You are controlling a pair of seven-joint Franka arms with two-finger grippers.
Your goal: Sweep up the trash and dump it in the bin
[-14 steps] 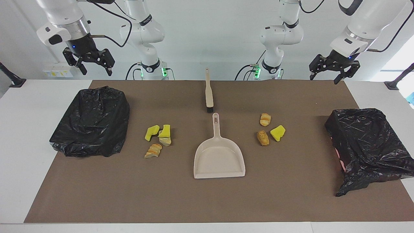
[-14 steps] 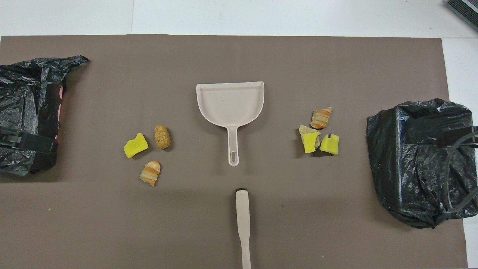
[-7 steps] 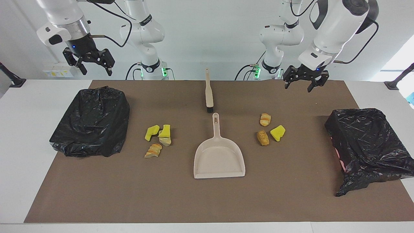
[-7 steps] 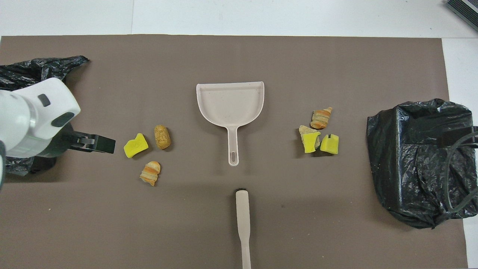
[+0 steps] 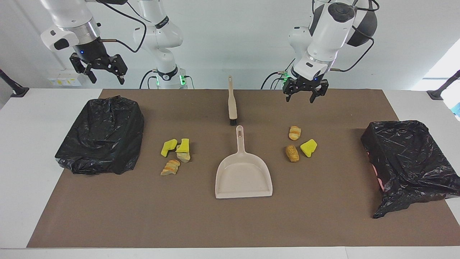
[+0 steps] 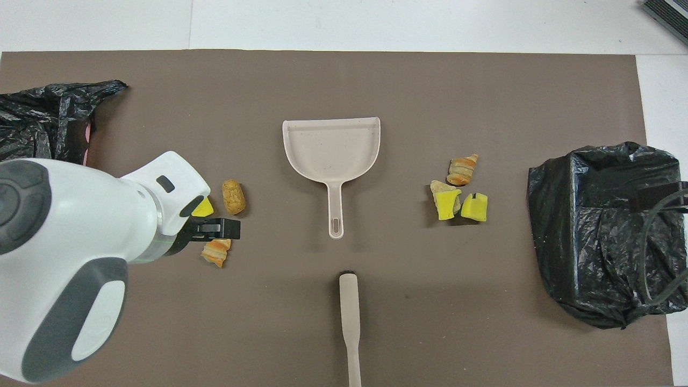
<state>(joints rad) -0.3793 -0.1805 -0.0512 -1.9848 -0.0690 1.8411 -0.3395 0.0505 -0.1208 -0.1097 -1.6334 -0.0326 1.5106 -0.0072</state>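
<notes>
Trash lies in two groups on the brown mat. Three scraps lie toward the left arm's end: a croissant-like lump [image 5: 294, 132], a brown lump [image 5: 291, 153] and a yellow wedge [image 5: 308, 147]. Several lie toward the right arm's end: two yellow wedges [image 5: 169, 146] [image 5: 183, 145] and two tan lumps [image 5: 170, 167]. My left gripper [image 5: 304, 95] is open and empty, raised over the three-scrap group; in the overhead view it [image 6: 226, 229] partly hides the yellow wedge [image 6: 203, 207]. My right gripper [image 5: 99, 70] is open and waits above a black bin [image 5: 102, 135].
A beige dustpan [image 5: 243, 176] lies mid-mat, its handle toward the robots. A beige brush [image 5: 232, 102] lies nearer the robots, in line with that handle. A second black-bagged bin [image 5: 406, 162] stands at the left arm's end.
My left arm has swung from over the bin at its end toward the middle and now hangs over the three scraps. The right arm and all objects have not moved.
</notes>
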